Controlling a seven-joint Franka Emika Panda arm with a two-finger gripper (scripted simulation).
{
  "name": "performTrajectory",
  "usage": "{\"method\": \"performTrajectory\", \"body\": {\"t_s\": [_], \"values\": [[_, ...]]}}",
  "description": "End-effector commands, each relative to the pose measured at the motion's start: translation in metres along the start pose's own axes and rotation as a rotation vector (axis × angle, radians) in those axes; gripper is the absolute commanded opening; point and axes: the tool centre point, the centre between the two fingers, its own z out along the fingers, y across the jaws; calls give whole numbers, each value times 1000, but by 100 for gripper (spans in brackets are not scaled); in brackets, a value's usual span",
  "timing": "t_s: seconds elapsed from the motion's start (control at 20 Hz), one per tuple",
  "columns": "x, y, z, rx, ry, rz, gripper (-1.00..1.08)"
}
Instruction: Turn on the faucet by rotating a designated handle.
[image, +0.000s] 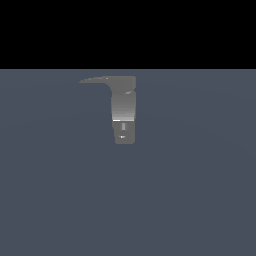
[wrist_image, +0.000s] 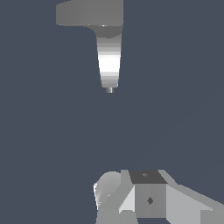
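The faucet (image: 124, 107) is a small grey upright column with a lighter middle and a darker foot, standing on the blue-grey floor. Its handle (image: 94, 79), a thin dark-grey lever tapering to a point, projects from the top towards the exterior view's left. The arm does not show in the exterior view. In the wrist view the faucet (wrist_image: 109, 61) appears as a tapered bright column under a broad grey slab (wrist_image: 89, 13). My gripper (wrist_image: 131, 186) shows only as white and grey finger pieces at the frame's edge, well apart from the faucet. They sit together with no gap and hold nothing.
A flat blue-grey floor (image: 190, 190) surrounds the faucet on all sides. A black background fills the upper part of the exterior view. No other objects show.
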Motion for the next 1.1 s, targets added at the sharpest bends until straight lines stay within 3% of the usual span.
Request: {"method": "performTrajectory", "body": {"t_s": [0.0,0.5,1.05], "values": [[0,0,0,0,0,0,-100],[5,-13,7,0,-1,49,-100],[26,-55,33,1,-4,215,-100]]}}
